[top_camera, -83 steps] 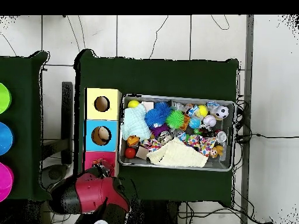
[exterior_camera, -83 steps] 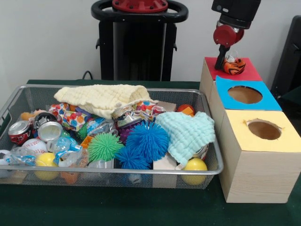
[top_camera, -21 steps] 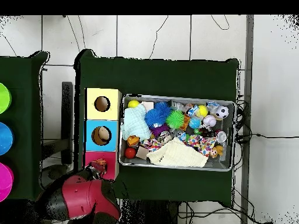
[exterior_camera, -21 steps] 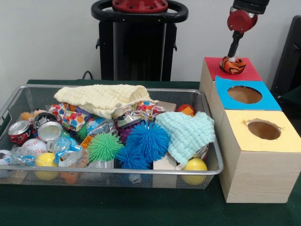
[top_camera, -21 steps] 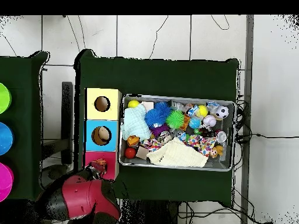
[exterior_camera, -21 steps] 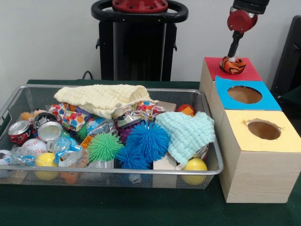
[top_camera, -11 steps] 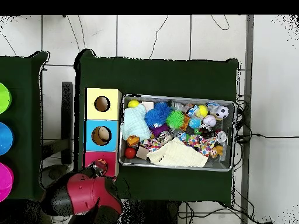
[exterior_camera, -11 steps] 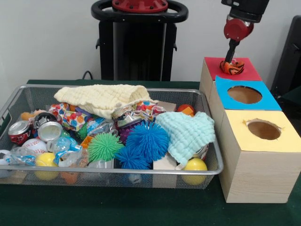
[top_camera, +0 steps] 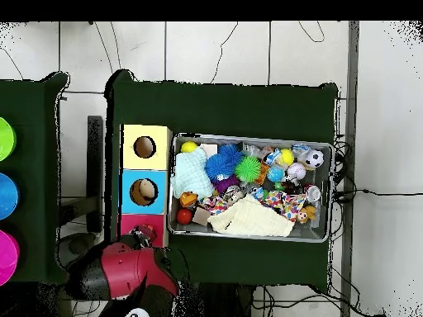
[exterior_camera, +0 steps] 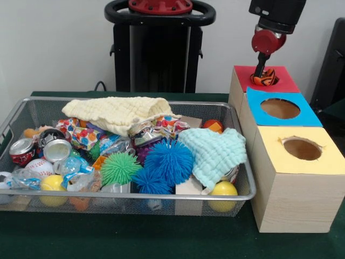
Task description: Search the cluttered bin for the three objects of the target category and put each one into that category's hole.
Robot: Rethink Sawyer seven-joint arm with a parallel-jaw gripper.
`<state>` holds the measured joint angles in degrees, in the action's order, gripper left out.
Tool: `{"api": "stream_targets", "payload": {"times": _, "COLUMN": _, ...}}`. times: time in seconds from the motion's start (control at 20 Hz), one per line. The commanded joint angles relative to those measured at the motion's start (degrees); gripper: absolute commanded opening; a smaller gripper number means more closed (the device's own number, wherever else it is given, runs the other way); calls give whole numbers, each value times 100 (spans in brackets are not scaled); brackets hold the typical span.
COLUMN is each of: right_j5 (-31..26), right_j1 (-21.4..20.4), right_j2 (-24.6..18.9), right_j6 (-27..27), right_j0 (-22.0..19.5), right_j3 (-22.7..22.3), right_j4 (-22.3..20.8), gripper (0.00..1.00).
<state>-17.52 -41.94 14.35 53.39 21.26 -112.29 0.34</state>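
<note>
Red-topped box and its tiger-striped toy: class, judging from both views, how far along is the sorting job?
Done: something already lies inside the blue-topped box, seen through its hole from overhead. In hand: the hand presses the tiger-striped toy into the red-topped box; it sits partly in the hole, not yet dropped through. Left: the wire bin is full of clutter. How many target objects remain cannot be told.

I see a plain pale wall [exterior_camera: 59,48], a white tiled floor [top_camera: 215,49] and a green-covered table [top_camera: 248,103].
</note>
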Motion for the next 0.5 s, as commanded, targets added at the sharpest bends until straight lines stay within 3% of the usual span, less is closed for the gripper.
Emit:
{"api": "stream_targets", "payload": {"times": 0.05, "right_j5": 280, "right_j1": 253, "right_j2": -412, "right_j6": 1527, "right_j0": -139, "right_j3": 32, "right_j4": 169, "gripper": 0}}
{"api": "stream_targets", "payload": {"times": 0.5, "right_j5": -1084, "right_j1": -843, "right_j2": -358, "right_j6": 1247, "right_j0": -166, "right_j3": -75, "right_j4": 253, "gripper": 0}}
